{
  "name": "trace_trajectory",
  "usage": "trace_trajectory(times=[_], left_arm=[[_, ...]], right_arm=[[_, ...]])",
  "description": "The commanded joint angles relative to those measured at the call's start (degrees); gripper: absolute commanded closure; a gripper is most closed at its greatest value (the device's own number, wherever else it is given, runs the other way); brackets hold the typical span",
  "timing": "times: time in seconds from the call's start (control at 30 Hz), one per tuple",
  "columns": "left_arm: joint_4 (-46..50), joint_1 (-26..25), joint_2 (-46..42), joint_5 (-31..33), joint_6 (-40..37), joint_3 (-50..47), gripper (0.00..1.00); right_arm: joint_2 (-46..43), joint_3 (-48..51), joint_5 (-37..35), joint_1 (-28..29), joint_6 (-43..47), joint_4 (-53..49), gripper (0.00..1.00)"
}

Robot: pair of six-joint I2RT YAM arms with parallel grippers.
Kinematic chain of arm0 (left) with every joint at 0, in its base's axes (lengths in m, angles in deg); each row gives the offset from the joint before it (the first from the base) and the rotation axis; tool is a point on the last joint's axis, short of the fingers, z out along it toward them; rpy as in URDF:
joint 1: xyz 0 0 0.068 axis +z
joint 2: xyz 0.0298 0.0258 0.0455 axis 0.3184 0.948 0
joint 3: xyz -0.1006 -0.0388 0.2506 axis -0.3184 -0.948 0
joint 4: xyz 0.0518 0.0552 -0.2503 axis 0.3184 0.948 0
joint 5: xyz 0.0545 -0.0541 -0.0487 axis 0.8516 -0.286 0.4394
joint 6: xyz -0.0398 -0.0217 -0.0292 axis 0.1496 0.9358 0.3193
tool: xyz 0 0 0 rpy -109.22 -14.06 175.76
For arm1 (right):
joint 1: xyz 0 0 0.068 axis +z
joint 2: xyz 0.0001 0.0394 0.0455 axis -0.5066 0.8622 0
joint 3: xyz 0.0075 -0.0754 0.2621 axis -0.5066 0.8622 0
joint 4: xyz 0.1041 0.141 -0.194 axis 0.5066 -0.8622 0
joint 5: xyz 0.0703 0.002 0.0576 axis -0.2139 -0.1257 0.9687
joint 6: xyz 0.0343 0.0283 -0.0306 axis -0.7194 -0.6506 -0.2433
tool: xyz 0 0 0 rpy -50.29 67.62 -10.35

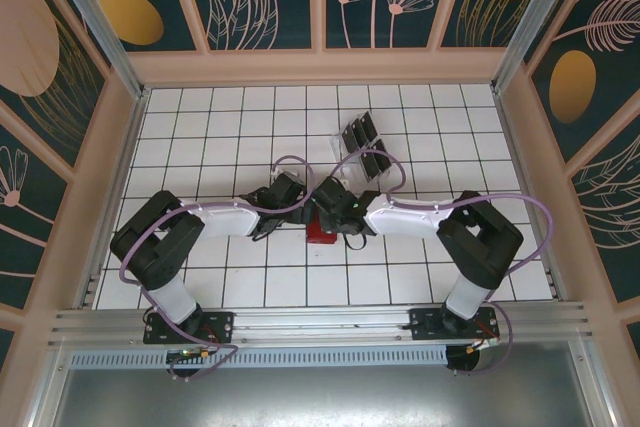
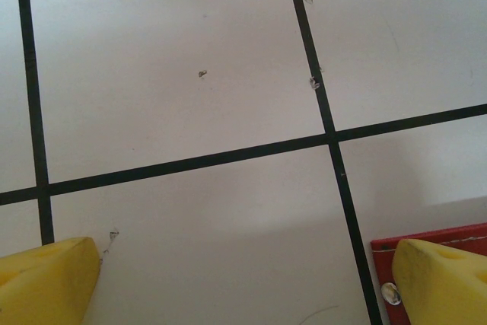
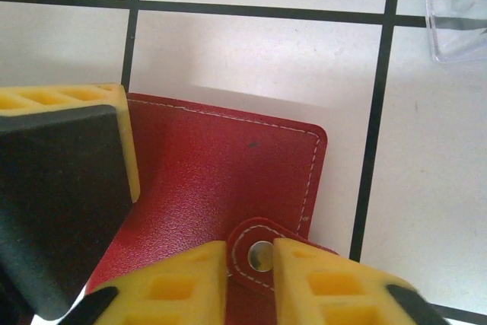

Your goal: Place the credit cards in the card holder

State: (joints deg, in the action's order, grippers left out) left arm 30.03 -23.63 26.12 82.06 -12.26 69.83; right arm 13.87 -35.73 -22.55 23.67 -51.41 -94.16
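**Both grippers at the closed card holder; no card loaded yet.**

The tiled table (image 1: 230,137) carries all the parts. The clear rack (image 1: 378,169) stands beyond the grippers and holds the black credit cards (image 1: 360,134) apart in its slots, so one can be taken singly. The red card holder (image 3: 221,173) lies flat and folded shut near the rack, on the side toward the arm bases. The left gripper (image 2: 243,272) is spread wide and grasps nothing. One of its fingers (image 3: 61,180) sits over the holder's edge, probably to pin it down. The right gripper (image 3: 251,268) has its jaws narrow, one on each side of the clasp tab (image 3: 255,230). It cannot be told whether they pinch it. This placement suits pulling the snap open, a step required before any card goes in.
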Motion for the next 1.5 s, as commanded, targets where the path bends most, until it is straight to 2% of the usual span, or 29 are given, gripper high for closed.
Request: trace_trajectory(times=[0.0,0.17,0.87,1.47], left_arm=[[1.47,0.17,1.95,-1.06,0.18,-1.25,0.01],[1.34,0.15,2.08,-1.03,0.18,-1.25,0.01],[1.29,0.1,2.45,-1.16,0.01,-1.36,0.02],[1.47,0.18,2.83,-1.02,-0.11,-1.25,0.02]], right_arm=[[0.1,-1.55,-2.5,0.39,-0.03,-1.58,0.84],[-0.12,-1.93,-2.17,0.39,0.06,-1.23,1.0],[1.16,-2.21,2.94,0.4,-0.46,3.88,1.0],[1.41,2.52,5.25,-0.56,-2.42,7.04,1.0]])
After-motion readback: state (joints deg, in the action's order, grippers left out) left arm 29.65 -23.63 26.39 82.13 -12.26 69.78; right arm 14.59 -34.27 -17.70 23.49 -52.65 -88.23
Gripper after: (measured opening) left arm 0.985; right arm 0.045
